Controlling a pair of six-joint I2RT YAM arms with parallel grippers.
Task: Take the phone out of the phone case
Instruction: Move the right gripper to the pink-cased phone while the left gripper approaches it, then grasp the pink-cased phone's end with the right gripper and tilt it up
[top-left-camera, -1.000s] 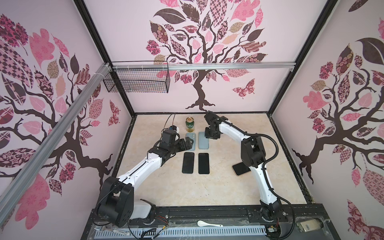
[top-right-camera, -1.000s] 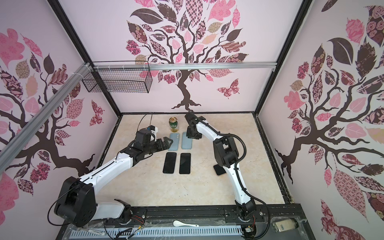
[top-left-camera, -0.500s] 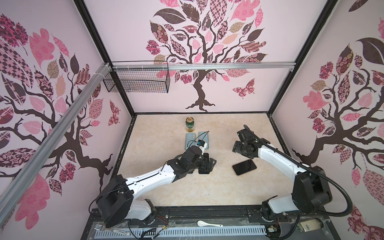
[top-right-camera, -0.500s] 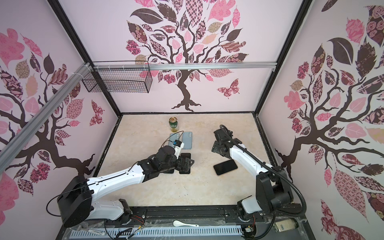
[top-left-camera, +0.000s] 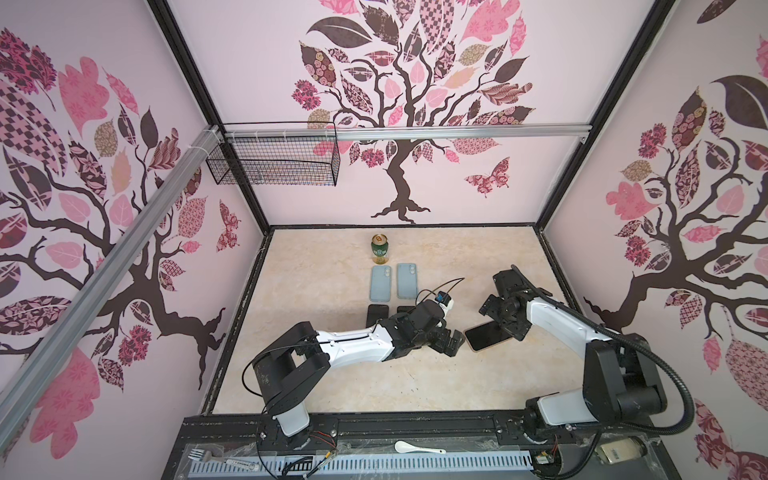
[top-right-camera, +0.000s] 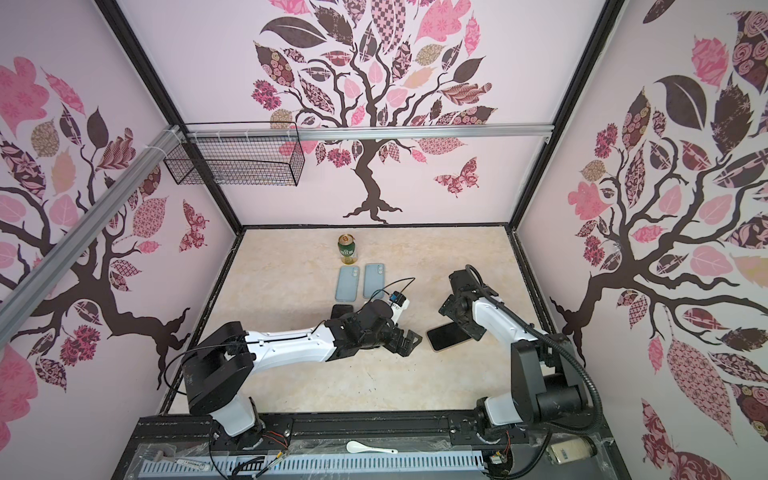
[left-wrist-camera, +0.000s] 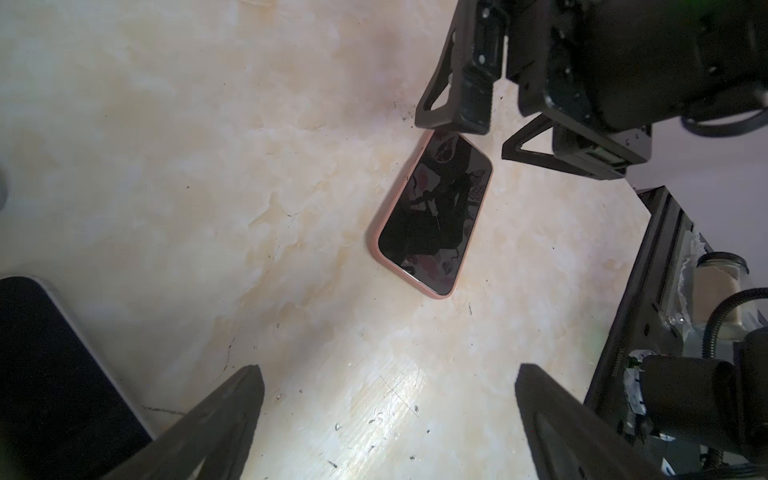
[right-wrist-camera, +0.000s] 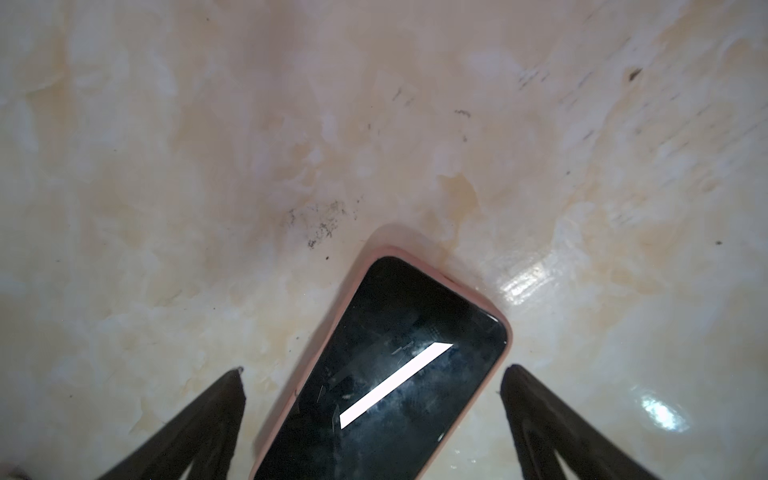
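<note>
We find the phone (top-left-camera: 487, 336) in its pink case (left-wrist-camera: 372, 245) on the counter (top-left-camera: 332, 386), long axis running from the right jaws, wide open and empty over one end, to the equally open, empty left jaws beside the other.

On my feed, I see a glossy glass-fronted phone (right-wrist-camera: 395, 374) in a matt pink case (right-wrist-camera: 388, 251), on a smooth, shiny marble-look counter (right-wrist-camera: 208, 166).

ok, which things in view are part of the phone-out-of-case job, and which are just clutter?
Job: phone, pink case, left gripper and right gripper, both open.
Clutter: two blue cases, dark phones, can, spoon, fork, wire basket.
</note>
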